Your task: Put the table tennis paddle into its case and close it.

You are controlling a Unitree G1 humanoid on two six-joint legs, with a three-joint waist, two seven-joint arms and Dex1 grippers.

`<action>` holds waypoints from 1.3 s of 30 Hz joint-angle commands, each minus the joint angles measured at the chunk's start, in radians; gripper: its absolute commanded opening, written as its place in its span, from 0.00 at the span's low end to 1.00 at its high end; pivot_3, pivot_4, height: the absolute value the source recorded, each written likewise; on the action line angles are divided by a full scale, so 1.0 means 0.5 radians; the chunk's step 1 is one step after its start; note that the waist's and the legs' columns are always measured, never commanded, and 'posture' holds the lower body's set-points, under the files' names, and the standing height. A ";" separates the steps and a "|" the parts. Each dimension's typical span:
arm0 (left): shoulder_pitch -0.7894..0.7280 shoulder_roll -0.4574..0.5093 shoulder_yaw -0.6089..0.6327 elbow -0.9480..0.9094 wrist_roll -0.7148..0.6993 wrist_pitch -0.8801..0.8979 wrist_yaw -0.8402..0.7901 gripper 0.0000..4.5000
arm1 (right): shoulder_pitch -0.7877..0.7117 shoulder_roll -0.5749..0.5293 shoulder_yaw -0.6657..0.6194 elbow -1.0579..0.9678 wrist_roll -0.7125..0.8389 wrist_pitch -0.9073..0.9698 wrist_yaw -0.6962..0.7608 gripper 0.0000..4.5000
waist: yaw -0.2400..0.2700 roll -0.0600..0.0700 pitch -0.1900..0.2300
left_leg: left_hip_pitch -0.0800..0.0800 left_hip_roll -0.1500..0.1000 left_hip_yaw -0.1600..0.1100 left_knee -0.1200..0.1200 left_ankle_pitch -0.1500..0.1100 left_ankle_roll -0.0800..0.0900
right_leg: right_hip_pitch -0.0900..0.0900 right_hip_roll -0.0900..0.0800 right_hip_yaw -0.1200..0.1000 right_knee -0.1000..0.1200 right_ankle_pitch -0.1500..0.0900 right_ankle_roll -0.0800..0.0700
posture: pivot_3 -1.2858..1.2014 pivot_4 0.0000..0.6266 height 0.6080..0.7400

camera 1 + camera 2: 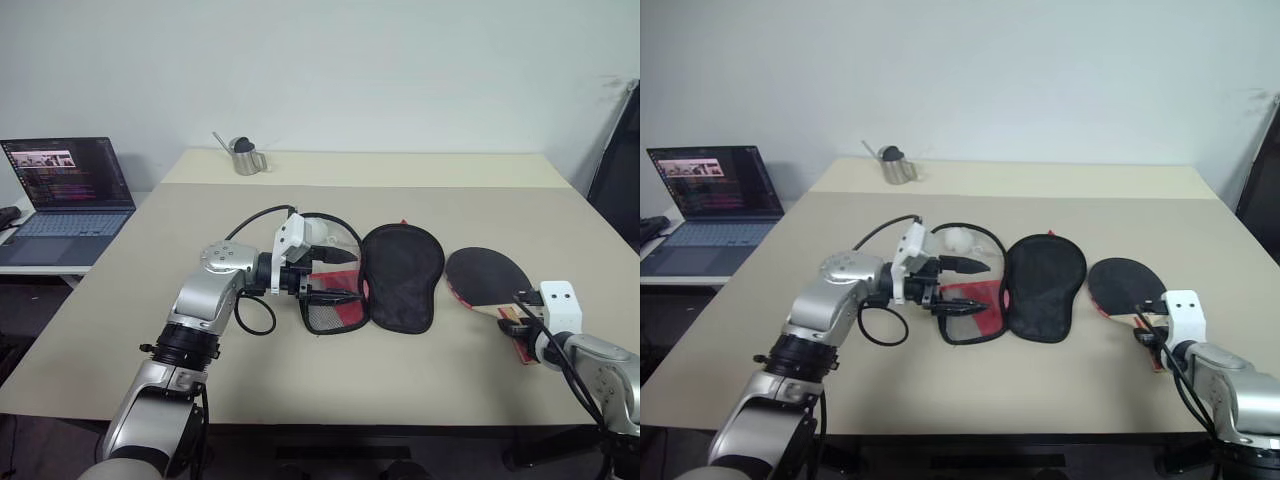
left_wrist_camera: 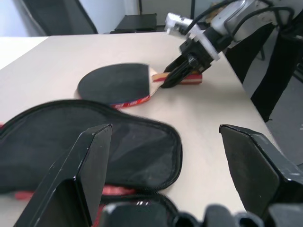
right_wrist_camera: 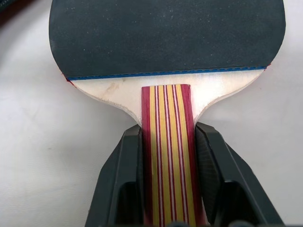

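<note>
The table tennis paddle [image 1: 488, 277] is seen lying flat on the beige surface [image 1: 420, 170] at the robot's right, black face up, its striped wooden handle pointed back toward the robot. The handle is bracketed by the right claw [image 3: 168, 156]: one black finger is pressed against each side of it, with the round blade lying just beyond the fingertips. The paddle is thus held by the handle while resting on the surface.

Just beside the blade, toward the middle of the surface, the case [image 1: 400, 275] is spread open, its black flap laid out flat and red lining showing at the near edge. The left claw [image 1: 962, 285] is found at the case's far side from the paddle, fingers set wide apart, nothing gripped between them.

Further back a small metal watering can [image 1: 243, 156] stands; a laptop [image 1: 65, 190] is open on a side desk.
</note>
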 commanded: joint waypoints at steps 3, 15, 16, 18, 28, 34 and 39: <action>-0.068 0.032 0.080 0.008 -0.004 -0.049 0.046 0.88 | -0.185 0.070 -0.200 -0.442 0.099 0.270 -0.130 0.25 | -0.007 0.001 0.000 | -0.001 0.000 0.000 0.000 0.000 0.000 | -0.002 0.000 0.000 -0.001 0.000 0.000 | 0.52 0.24 1.00; -0.093 0.058 0.109 -0.068 -0.049 0.024 0.078 0.88 | -0.671 0.909 0.174 -0.531 -0.077 0.463 -0.620 0.25 | -0.017 0.002 0.001 | -0.003 0.004 -0.001 -0.002 0.000 0.000 | -0.007 0.004 0.001 0.003 0.000 -0.001 | 0.52 0.24 1.00; -0.093 0.058 0.109 -0.076 -0.052 0.031 0.082 0.88 | -0.687 0.953 0.206 -0.494 -0.097 0.435 -0.644 0.25 | -0.016 0.002 0.001 | -0.004 0.004 -0.001 -0.002 0.000 0.000 | -0.008 0.004 0.000 0.003 0.000 -0.001 | 0.52 0.24 1.00; -0.084 0.055 0.105 -0.103 -0.056 0.042 0.094 0.88 | -0.719 1.033 0.282 -0.401 -0.134 0.363 -0.680 0.25 | -0.009 0.002 0.001 | -0.006 0.003 -0.001 -0.002 0.000 0.000 | -0.009 0.003 0.000 0.001 0.000 -0.001 | 0.52 0.24 1.00; -0.022 0.063 0.103 -0.208 -0.069 0.087 0.143 0.88 | -0.702 1.172 0.458 -0.013 -0.266 0.005 -0.736 0.25 | -0.007 0.002 0.001 | -0.011 0.002 -0.001 -0.003 0.000 0.000 | -0.012 0.000 -0.002 0.000 0.001 -0.004 | 0.52 0.24 1.00; -0.018 0.062 0.100 -0.213 -0.068 0.089 0.148 0.88 | -0.632 1.127 0.497 0.038 -0.321 -0.058 -0.721 0.25 | -0.007 0.002 0.001 | -0.011 0.002 -0.001 -0.003 0.000 0.000 | -0.012 0.001 -0.002 0.000 0.001 -0.003 | 0.52 0.24 1.00; -0.025 0.049 0.093 -0.198 -0.069 0.079 0.140 0.88 | -0.599 1.113 0.526 0.072 -0.358 -0.070 -0.711 0.25 | -0.008 0.002 0.001 | -0.011 0.002 -0.001 -0.003 0.000 0.000 | -0.012 0.001 -0.001 0.000 0.001 -0.003 | 0.52 0.24 1.00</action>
